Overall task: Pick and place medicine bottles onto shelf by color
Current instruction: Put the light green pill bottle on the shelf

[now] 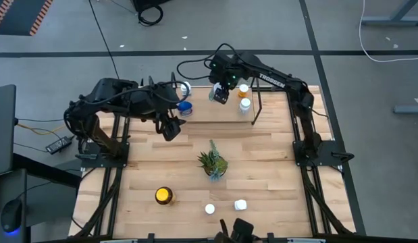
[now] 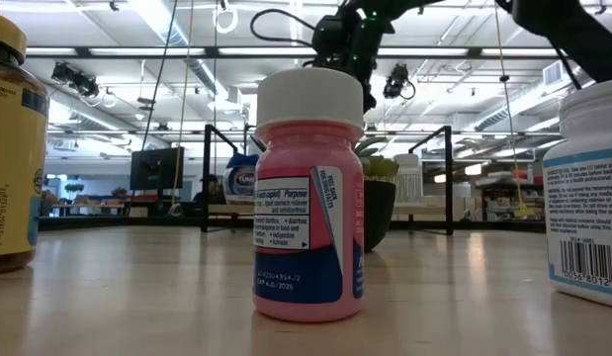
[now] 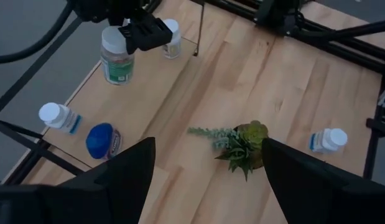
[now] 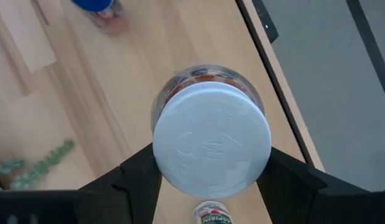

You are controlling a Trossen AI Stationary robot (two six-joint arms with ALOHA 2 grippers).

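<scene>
**Right claw carrying a white-capped jar over the shelf**

The desk (image 1: 263, 155) is spreading across the high view, with the shelf (image 1: 215, 113) lying along its 12 o'clock edge. Both arms are reaching toward that edge.

The right claw (image 1: 221, 93) is hanging over the shelf's middle, its fingers clamped on the sides of a white-capped jar (image 4: 211, 144) just under the lid. The left claw (image 1: 171, 128) is waiting at about 10 o'clock of the desk, just in front of the shelf, its fingers standing apart and empty.

On the shelf, a blue-lidded bottle (image 1: 184, 106) and a white-capped bottle (image 3: 58, 116) are sitting toward 11 o'clock, an orange bottle (image 1: 244, 90) and a small white bottle (image 1: 245, 104) toward 1 o'clock. A potted succulent (image 1: 213, 162) is standing at the desk's centre. At 6 to 7 o'clock, a yellow-lidded jar (image 1: 164, 196), a pink bottle (image 2: 307, 198) and another white bottle (image 1: 240, 204) are waiting.

The jar looks like rigid, light plastic with smooth, likely slippery walls. Gripping the body below the cap seems soundest, setting it down upright.
</scene>
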